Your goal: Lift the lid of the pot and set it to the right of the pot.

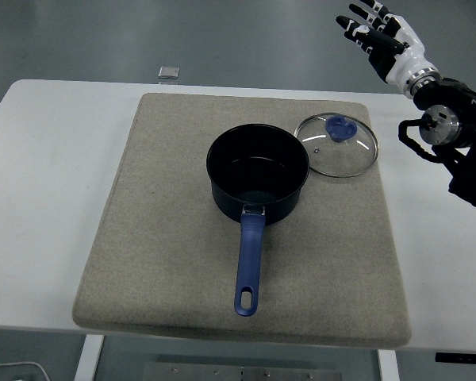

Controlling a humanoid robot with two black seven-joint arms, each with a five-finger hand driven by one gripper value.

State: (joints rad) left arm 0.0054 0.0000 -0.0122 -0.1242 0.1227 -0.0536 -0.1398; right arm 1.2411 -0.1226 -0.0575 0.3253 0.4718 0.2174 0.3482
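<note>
A white table [47, 198] fills most of the frame, with grey floor [222, 32] beyond its far edge. A beige felt mat [166, 262] lies across the table's middle. A small grey square object [168, 73] sits at the far edge, upper left of centre.

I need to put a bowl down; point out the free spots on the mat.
The mat is bare left of the pot and along the near edge on both sides of the handle. The far right corner is crowded: the lid lies there, right beside the pot.
</note>
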